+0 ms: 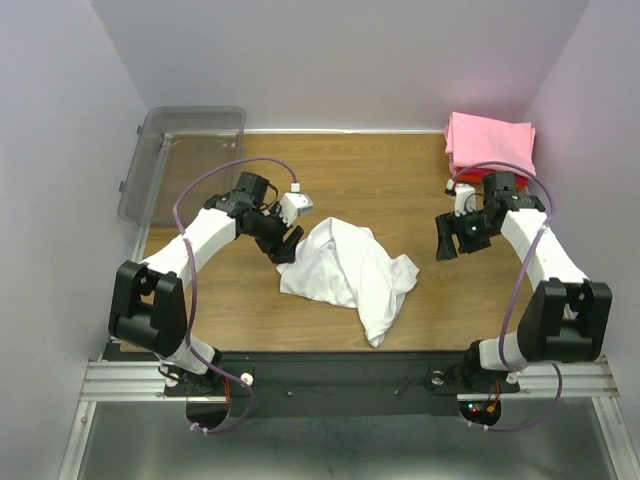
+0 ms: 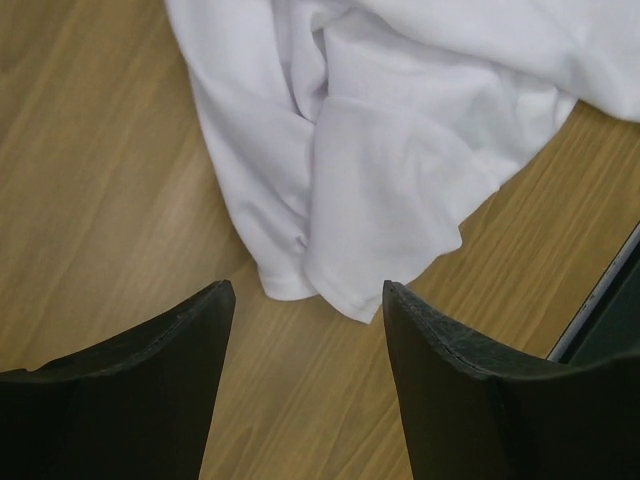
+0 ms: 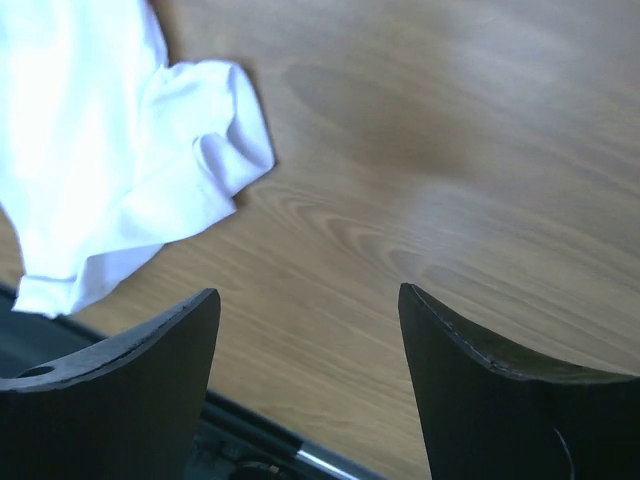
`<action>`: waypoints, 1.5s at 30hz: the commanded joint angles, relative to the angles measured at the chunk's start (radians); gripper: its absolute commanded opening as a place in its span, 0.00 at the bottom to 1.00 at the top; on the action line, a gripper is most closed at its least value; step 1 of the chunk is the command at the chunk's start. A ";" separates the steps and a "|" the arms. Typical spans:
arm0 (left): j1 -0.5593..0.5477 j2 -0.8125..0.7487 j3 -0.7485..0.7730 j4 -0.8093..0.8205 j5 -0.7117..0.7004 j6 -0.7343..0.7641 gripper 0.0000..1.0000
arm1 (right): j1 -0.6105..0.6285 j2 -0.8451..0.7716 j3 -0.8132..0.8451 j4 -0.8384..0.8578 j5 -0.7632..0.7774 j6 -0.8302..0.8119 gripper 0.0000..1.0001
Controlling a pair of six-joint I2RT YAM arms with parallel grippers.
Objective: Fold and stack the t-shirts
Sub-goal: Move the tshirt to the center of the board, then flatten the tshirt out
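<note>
White t-shirt point(image 1: 345, 270): a crumpled heap mid-table point(image 1: 400, 180), nearer the near edge, not yet folded.
Lie: we read its long axis as running from the heap's far-left side to a tail pointing at the near edge; we cannot pick out the collar or sleeves.
Handling: soft, light and limp, we judge; pinch a hem, such as the corner just ahead of the left gripper point(image 2: 305, 290).
Left gripper: jaws apart, empty, beside the heap's left edge.
Right gripper point(image 3: 305, 295): jaws apart, empty, over bare wood, right of the shirt.
Stack: pink t-shirt point(image 1: 488, 140) folded at the far right corner, red t-shirt point(image 1: 453, 172) showing beneath.
Bin point(image 1: 185, 150): far left corner.
</note>
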 commanded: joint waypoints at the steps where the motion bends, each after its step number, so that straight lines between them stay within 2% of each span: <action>1: -0.040 0.014 -0.079 0.016 -0.012 0.029 0.72 | 0.006 0.102 0.003 -0.129 -0.126 -0.083 0.75; 11: -0.077 0.045 -0.185 0.036 -0.100 0.011 0.72 | 0.141 0.349 0.001 -0.034 -0.181 0.029 0.79; 15: -0.085 0.092 -0.184 0.042 -0.116 0.003 0.70 | 0.193 0.421 -0.003 -0.003 -0.196 0.060 0.73; 17: -0.088 0.125 -0.181 0.035 -0.115 0.008 0.66 | 0.209 0.451 -0.009 0.003 -0.211 0.062 0.69; 18: -0.088 0.134 -0.181 0.033 -0.110 0.011 0.63 | 0.207 0.459 -0.009 0.003 -0.230 0.063 0.65; 19: -0.090 0.152 -0.179 0.024 -0.106 0.017 0.61 | 0.207 0.467 -0.005 0.000 -0.238 0.062 0.56; 21: -0.091 0.168 -0.162 0.004 -0.072 0.031 0.46 | 0.207 0.476 0.003 0.000 -0.230 0.065 0.41; 22: -0.091 0.175 -0.155 -0.022 -0.045 0.046 0.32 | 0.207 0.472 0.014 -0.001 -0.227 0.068 0.26; 24: -0.086 0.171 -0.129 -0.046 -0.031 0.058 0.16 | 0.204 0.452 0.026 -0.001 -0.196 0.077 0.06; 25: -0.079 0.154 -0.116 -0.068 -0.029 0.064 0.09 | 0.201 0.439 0.037 -0.005 -0.183 0.078 0.01; 26: -0.068 0.145 -0.075 -0.082 -0.031 0.071 0.00 | 0.180 0.429 0.059 -0.006 -0.169 0.078 0.01; 28: -0.015 0.134 -0.005 -0.152 -0.018 0.090 0.00 | 0.110 0.397 0.105 -0.017 -0.140 0.080 0.01; 29: 0.005 0.135 0.087 -0.178 -0.014 0.106 0.00 | 0.077 0.390 0.132 -0.023 -0.139 0.071 0.01; 32: 0.088 0.174 0.241 -0.264 0.008 0.115 0.00 | -0.035 0.411 0.302 -0.060 -0.139 0.060 0.01; 34: 0.128 0.233 0.412 -0.318 0.014 0.115 0.00 | -0.076 0.435 0.444 -0.081 -0.146 0.046 0.01; 36: 0.147 0.278 0.583 -0.341 0.022 0.104 0.00 | -0.087 0.471 0.538 -0.087 -0.155 0.054 0.01; 37: 0.163 0.325 0.702 -0.374 0.028 0.101 0.00 | -0.087 0.485 0.648 -0.089 -0.150 0.066 0.01; 38: 0.171 0.348 0.703 -0.392 0.032 0.098 0.00 | -0.089 0.501 0.700 -0.090 -0.144 0.066 0.01; 41: 0.212 0.401 0.969 -0.441 0.063 0.078 0.00 | -0.119 0.573 0.924 -0.092 -0.139 0.113 0.01; 43: 0.228 0.398 1.048 -0.456 0.077 0.068 0.00 | -0.150 0.590 1.062 -0.092 -0.139 0.138 0.01; 45: 0.258 0.378 1.109 -0.445 0.084 0.054 0.00 | -0.170 0.593 1.125 -0.093 -0.141 0.149 0.01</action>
